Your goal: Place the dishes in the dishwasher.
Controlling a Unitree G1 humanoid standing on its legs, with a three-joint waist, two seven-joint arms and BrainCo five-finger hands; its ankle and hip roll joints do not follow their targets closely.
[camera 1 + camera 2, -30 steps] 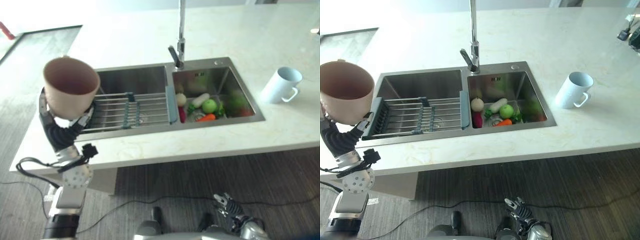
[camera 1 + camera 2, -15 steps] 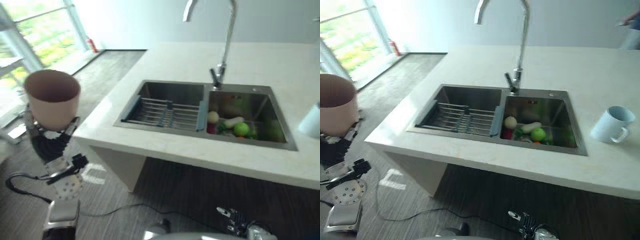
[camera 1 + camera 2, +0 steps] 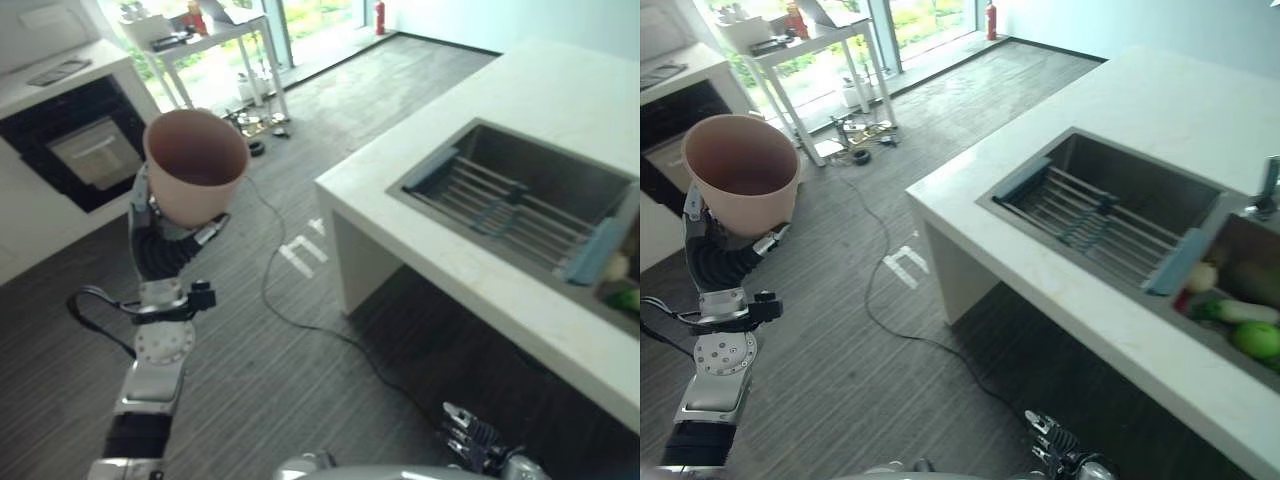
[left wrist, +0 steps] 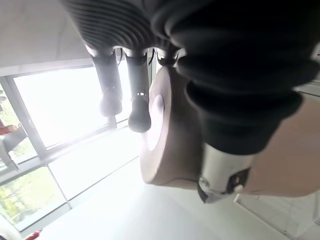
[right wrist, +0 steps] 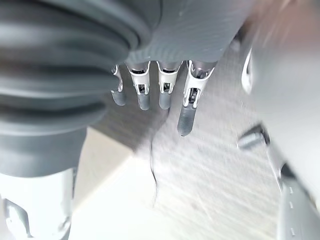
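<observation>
Left hand (image 3: 165, 240) grips one beige cup (image 3: 196, 165) from below, fingers curled round its base, held upright in the air well away from the counter (image 3: 480, 270) over the grey floor (image 3: 280, 370); right hand (image 3: 470, 445) hangs low near the counter's front, fingers loose and holding nothing. One sink (image 3: 1120, 210) is set in the counter with one rack (image 3: 1080, 215) inside, its second basin cut off at the edge with a few vegetables (image 3: 1240, 325) hard to make out. One dark oven (image 3: 75, 150) and one small table (image 3: 210, 40) stand beyond the cup, far from the counter.
</observation>
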